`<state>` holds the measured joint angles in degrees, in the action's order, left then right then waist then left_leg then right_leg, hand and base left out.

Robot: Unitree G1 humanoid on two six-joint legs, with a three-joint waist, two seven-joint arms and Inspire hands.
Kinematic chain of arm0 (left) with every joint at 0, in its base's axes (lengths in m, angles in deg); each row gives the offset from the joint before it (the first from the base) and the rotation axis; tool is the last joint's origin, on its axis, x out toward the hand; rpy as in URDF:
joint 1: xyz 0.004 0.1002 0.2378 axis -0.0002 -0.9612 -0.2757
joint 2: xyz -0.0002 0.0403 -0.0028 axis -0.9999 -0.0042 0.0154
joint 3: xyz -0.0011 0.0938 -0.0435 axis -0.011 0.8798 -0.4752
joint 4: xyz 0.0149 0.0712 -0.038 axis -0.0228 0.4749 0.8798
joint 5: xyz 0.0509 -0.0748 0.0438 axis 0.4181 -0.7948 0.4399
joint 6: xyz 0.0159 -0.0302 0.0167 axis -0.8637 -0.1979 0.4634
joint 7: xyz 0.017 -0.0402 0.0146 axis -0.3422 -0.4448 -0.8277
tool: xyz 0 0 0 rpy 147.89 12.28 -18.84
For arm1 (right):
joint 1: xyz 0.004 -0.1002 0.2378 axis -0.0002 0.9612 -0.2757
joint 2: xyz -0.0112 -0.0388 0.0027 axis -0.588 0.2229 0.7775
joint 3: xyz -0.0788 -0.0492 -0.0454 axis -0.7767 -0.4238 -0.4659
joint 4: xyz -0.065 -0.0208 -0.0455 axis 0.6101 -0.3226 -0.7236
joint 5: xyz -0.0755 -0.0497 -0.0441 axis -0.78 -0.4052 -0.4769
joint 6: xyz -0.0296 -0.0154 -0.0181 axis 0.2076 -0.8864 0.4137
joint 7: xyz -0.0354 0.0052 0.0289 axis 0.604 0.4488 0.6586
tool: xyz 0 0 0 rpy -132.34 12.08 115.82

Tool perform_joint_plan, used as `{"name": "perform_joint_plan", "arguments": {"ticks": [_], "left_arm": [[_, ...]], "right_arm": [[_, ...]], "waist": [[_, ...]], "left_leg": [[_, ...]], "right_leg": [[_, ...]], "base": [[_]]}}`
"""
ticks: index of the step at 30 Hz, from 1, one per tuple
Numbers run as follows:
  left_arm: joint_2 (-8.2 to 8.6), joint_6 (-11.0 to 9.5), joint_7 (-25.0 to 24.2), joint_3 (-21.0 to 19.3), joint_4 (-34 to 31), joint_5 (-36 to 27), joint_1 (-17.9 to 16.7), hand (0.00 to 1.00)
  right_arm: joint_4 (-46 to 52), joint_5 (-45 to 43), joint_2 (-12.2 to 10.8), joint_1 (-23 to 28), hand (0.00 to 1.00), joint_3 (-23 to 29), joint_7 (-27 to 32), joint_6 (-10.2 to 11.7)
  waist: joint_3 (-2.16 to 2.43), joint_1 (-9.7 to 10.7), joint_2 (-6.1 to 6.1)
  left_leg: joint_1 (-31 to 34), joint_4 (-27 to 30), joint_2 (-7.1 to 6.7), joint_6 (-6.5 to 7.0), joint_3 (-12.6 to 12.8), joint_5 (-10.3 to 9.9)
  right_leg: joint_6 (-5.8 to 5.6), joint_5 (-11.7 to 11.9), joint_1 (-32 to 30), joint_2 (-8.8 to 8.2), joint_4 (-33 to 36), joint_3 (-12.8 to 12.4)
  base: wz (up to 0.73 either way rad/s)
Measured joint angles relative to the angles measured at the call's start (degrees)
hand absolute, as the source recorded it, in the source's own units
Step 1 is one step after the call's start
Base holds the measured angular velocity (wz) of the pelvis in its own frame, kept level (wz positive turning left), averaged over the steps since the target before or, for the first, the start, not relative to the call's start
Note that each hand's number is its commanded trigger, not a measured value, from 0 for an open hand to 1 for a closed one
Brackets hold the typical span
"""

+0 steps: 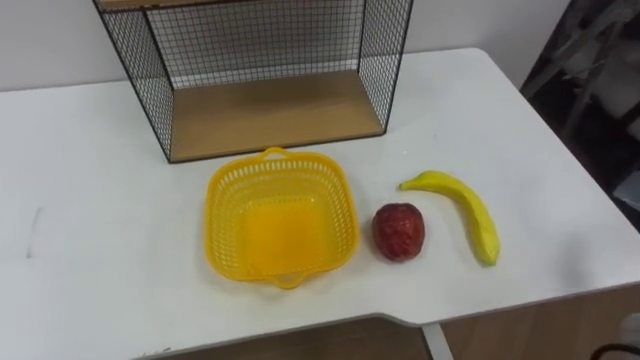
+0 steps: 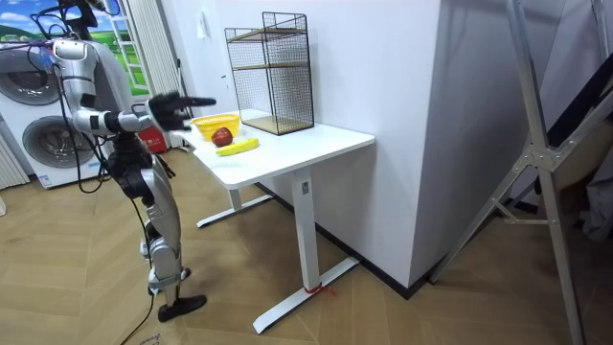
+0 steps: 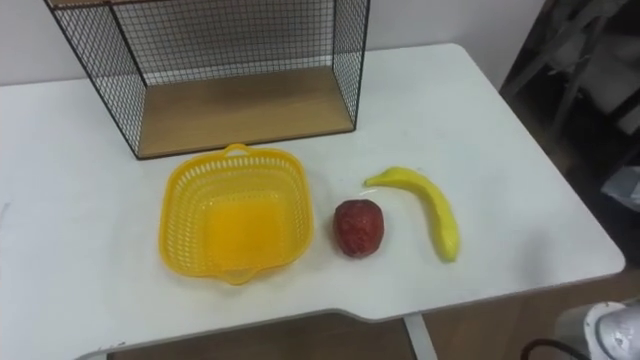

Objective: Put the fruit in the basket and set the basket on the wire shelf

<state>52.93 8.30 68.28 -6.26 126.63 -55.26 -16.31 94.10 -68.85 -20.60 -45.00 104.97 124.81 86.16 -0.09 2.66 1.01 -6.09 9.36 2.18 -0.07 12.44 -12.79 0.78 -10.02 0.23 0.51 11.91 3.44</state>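
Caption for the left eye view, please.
Empty yellow basket, red fruit and banana on the white table before the wire shelf.

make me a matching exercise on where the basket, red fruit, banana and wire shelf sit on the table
Things:
1. basket
2. red fruit
3. banana
4. wire shelf

Places:
a. farthest toward the robot's right
b. at the back of the table
c. between the basket and the banana
d. empty, just in front of the wire shelf

Pairs: 1-d, 2-c, 3-a, 4-b
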Motion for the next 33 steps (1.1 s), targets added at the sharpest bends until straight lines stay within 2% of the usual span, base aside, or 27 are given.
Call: {"name": "perform_joint_plan", "arguments": {"ticks": [3, 5, 9, 17, 20, 22, 27, 32, 33], "left_arm": [[-0.02, -0.3, -0.2, 0.8, 1.5, 0.0, 0.1, 0.0], [-0.07, -0.8, -0.7, 0.7, 2.4, 0.0, 0.4, 0.0], [-0.68, -1.7, -1.2, 1.8, 3.4, 0.0, 0.7, 0.0], [-0.84, -3.0, -2.3, 2.9, 4.6, 0.1, 2.5, 0.0], [-1.03, -3.3, -2.4, 4.1, 4.6, 0.1, 2.5, 0.0], [-1.18, -3.3, -2.8, 4.6, 4.6, 0.2, 2.8, 0.0], [-1.53, -3.2, -3.4, 5.5, 4.6, 0.5, 3.2, 0.0], [-1.56, -3.3, -3.4, 6.5, 4.6, 0.5, 3.8, 0.0], [-1.55, -3.3, -3.4, 6.5, 4.6, 0.5, 3.8, 0.0]], "right_arm": [[3.1, -3.5, 0.1, 0.0, 0.0, -1.9, -0.3, 1.5], [4.9, -4.9, 0.1, 0.0, 0.0, -2.7, -1.0, 1.7], [6.2, -10.7, 0.7, 0.0, 0.0, -5.1, -4.6, 2.9], [7.0, -15.4, 2.0, -0.2, 0.0, -12.2, -13.7, 3.5], [7.1, -16.2, 2.1, -1.4, 0.0, -15.0, -17.3, 3.5], [8.1, -16.2, 2.2, -1.8, 0.0, -16.7, -19.7, 3.5], [9.0, -16.2, 2.3, -2.2, 0.0, -20.0, -23.8, 3.5], [9.0, -18.8, 2.3, -1.9, 0.0, -22.6, -27.7, 3.5], [9.0, -20.1, 2.3, -1.3, 0.0, -23.1, -28.9, 3.5]], "waist": [[0.06, -0.5, 0.52], [0.05, -1.2, 0.8], [0.24, -1.6, 1.06], [0.2, -3.3, 1.15], [-0.12, -3.8, 1.24], [-0.48, -4.4, 1.37], [-0.58, -4.7, 1.22], [-0.22, -4.5, 0.83], [0.01, -4.5, 0.53]], "left_leg": [[0.1, 0.0, 0.0, 0.0, 0.0, 0.0], [0.2, 0.0, 0.0, 0.0, 0.0, 0.0], [0.5, 0.0, 0.05, 0.0, 0.0, 0.0], [0.4, 0.1, 0.14, 0.0, -0.2, 0.0], [0.3, 0.1, 0.14, 0.0, -0.4, 0.0], [0.5, 0.1, 0.15, -0.01, -0.4, 0.0], [0.7, -0.1, 0.15, -0.01, -0.7, -0.1], [1.4, 0.0, 0.18, -0.01, -0.9, 0.0], [1.3, 0.0, 0.18, -0.01, -0.9, 0.0]], "right_leg": [[0.0, 0.0, 0.0, 0.0, -0.1, 0.1], [-0.01, 0.0, 0.0, 0.0, -0.2, 0.0], [-0.03, 0.1, -0.1, 0.04, -0.4, 0.0], [0.07, 0.1, 0.1, 0.1, -0.1, 0.0], [0.07, 0.1, 0.2, 0.08, -0.1, 0.0], [0.08, 0.1, -0.1, 0.1, -0.2, 0.0], [0.07, 0.2, 0.1, 0.06, -0.2, 0.7], [0.16, 0.2, 0.0, -0.01, -0.3, 1.1], [0.16, 0.2, 0.0, -0.04, -0.3, 1.2]], "base": [[0.0], [0.0], [0.03], [0.0], [0.02], [0.0], [0.05], [0.03], [0.0]]}}
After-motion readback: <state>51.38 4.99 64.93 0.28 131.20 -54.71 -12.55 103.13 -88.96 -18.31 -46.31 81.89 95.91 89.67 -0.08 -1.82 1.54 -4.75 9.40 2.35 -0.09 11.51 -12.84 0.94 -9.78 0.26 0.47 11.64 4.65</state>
